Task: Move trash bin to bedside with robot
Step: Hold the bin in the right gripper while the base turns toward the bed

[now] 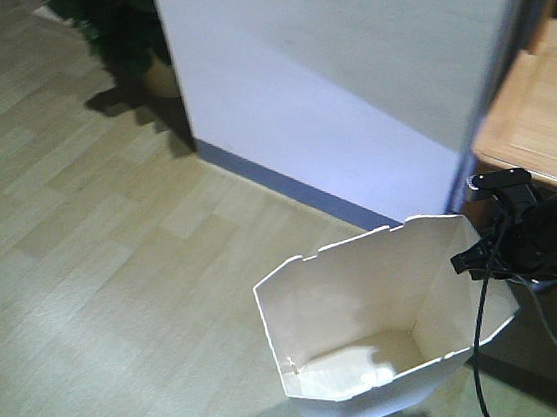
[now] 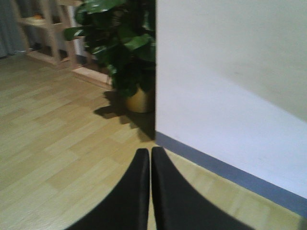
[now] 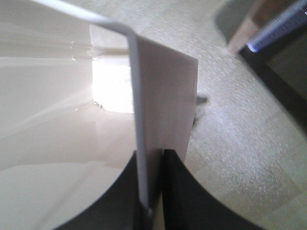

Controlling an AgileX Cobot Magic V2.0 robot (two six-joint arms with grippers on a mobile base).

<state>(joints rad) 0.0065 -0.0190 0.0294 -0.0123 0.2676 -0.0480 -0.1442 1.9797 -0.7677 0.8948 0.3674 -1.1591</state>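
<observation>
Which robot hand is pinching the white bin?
The right gripper: its jaws are shut on the trash bin wall, one inside and one outside. The left gripper is shut too, but holds nothing.

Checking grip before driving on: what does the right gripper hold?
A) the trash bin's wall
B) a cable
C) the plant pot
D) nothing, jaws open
A: the right wrist view shows the right gripper shut on the trash bin wall, one finger each side.

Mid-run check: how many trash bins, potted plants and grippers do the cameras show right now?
Trash bin: 1
Potted plant: 1
Grippers: 2 (left gripper shut and empty; right gripper clamped on the trash bin's wall)
Total: 4
</observation>
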